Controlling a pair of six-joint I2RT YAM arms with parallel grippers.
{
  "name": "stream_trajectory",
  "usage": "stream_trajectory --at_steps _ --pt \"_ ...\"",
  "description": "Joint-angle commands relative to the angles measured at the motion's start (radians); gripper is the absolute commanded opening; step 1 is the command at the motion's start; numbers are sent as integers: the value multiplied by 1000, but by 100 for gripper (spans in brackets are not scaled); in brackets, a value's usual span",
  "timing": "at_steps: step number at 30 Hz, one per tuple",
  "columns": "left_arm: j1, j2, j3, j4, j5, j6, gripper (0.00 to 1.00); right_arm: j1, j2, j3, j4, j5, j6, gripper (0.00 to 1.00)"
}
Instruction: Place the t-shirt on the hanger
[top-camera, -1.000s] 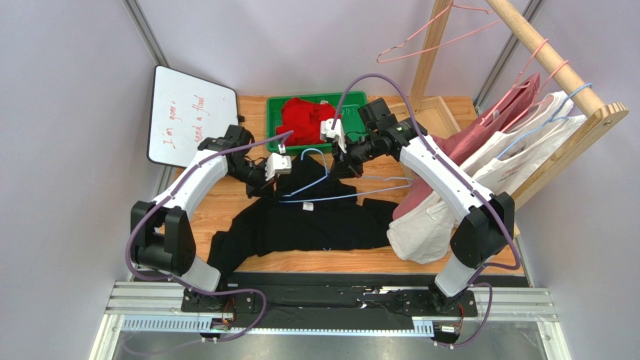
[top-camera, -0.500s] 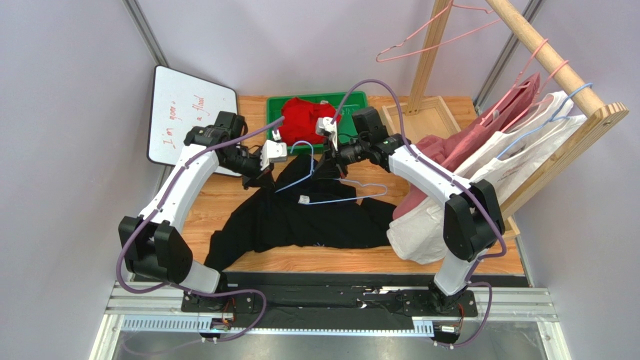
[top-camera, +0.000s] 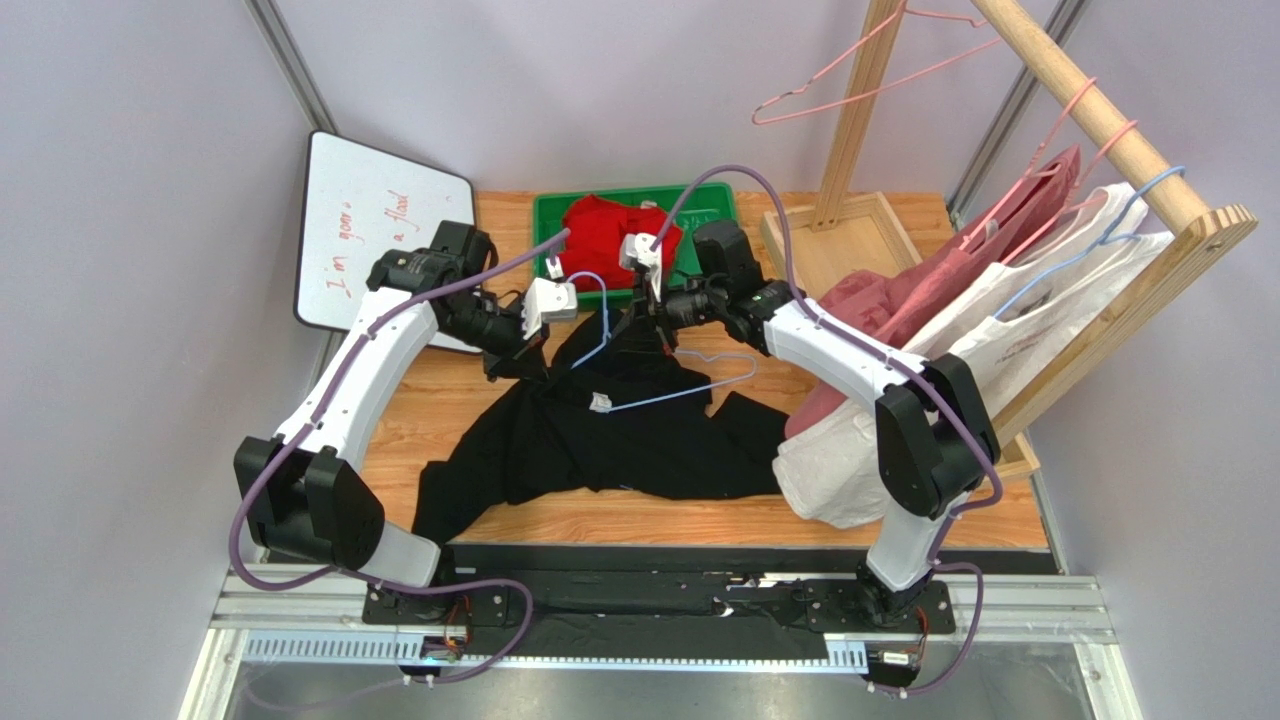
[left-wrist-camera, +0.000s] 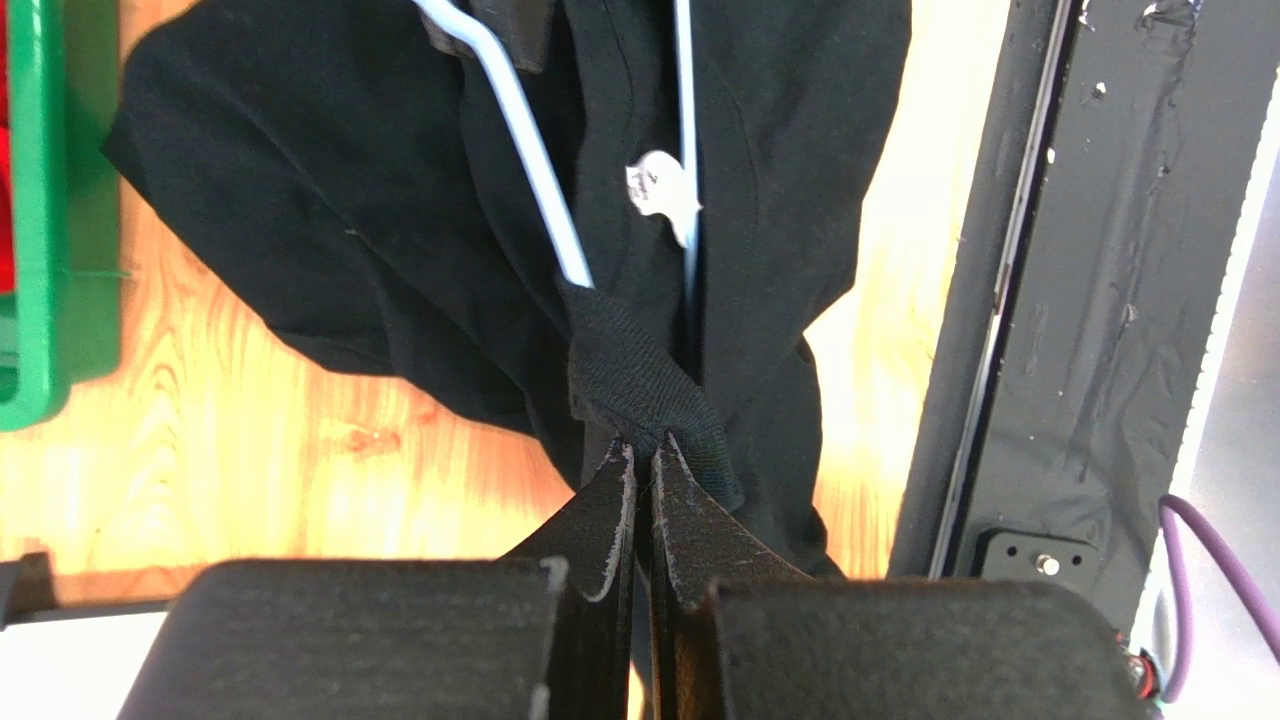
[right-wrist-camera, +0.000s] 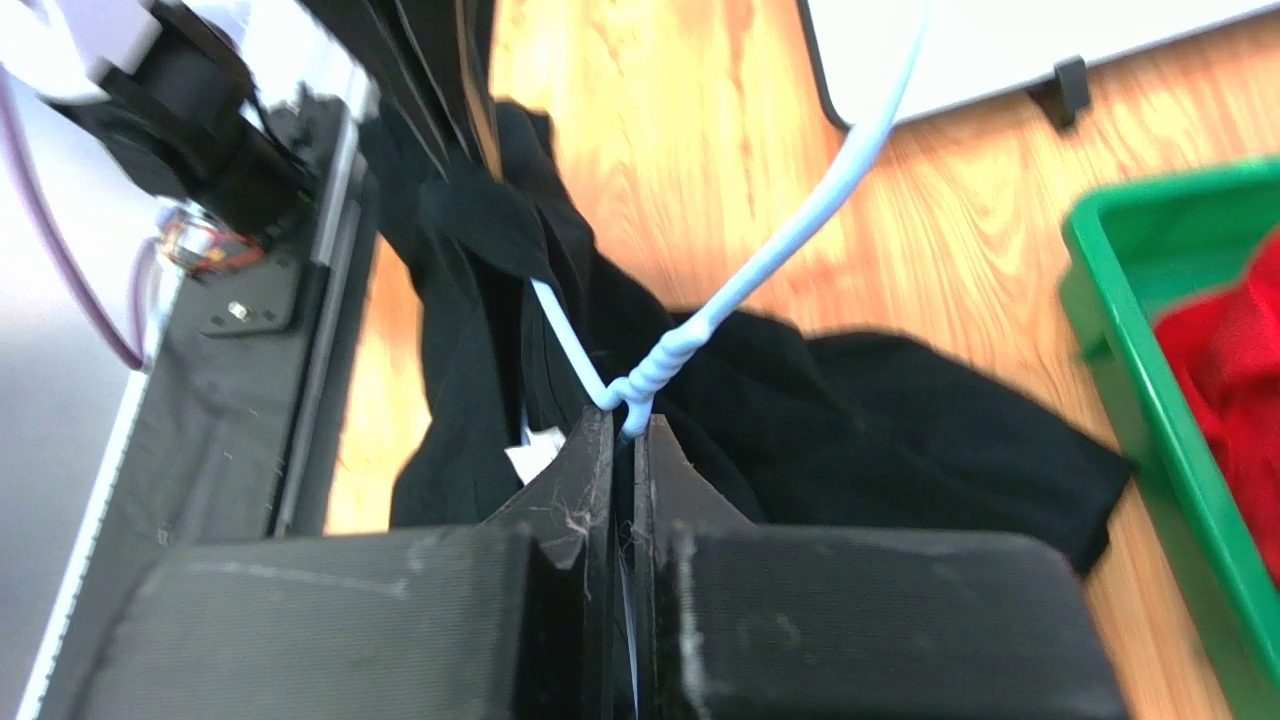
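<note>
Black short-sleeved t-shirt (top-camera: 601, 450) sprawls on the wooden table (top-camera: 428, 413) at the centre of the overhead frame, its collar end raised. The left gripper (left-wrist-camera: 649, 450) is clenched on a fold of it (white tag just above). The right gripper (right-wrist-camera: 624, 435) pinches the thin light-blue wire hanger (right-wrist-camera: 661, 365) at its twisted neck, over the shirt.

The t-shirt (top-camera: 631, 443) lies just in front of the green tray (top-camera: 711, 195), the hanger (top-camera: 676, 396) across its upper part. The left gripper (top-camera: 535, 324) and right gripper (top-camera: 655, 303) flank the hanger hook at the tray's near edge.
</note>
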Motion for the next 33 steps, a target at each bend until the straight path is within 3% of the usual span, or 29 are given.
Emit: stream_trajectory --at_steps 1,10,14,17,25,33 --pt "-10 -49 27 11 50 -45 0 -25 -106 -71 25 75 -102 0" --pt "-11 -31 87 56 57 -128 0 -5 -175 -201 259 106 18 0" --pt "-11 -9 116 22 41 -122 0 11 -192 -235 368 220 33 0" --pt "-11 -18 113 7 20 -102 0 -9 -230 -244 312 259 -37 0" --pt "-11 -34 94 -2 21 -80 0 -72 -316 -263 127 189 -197 0" --pt "-20 1 140 2 46 -86 0 -19 -266 -270 325 181 -24 0"
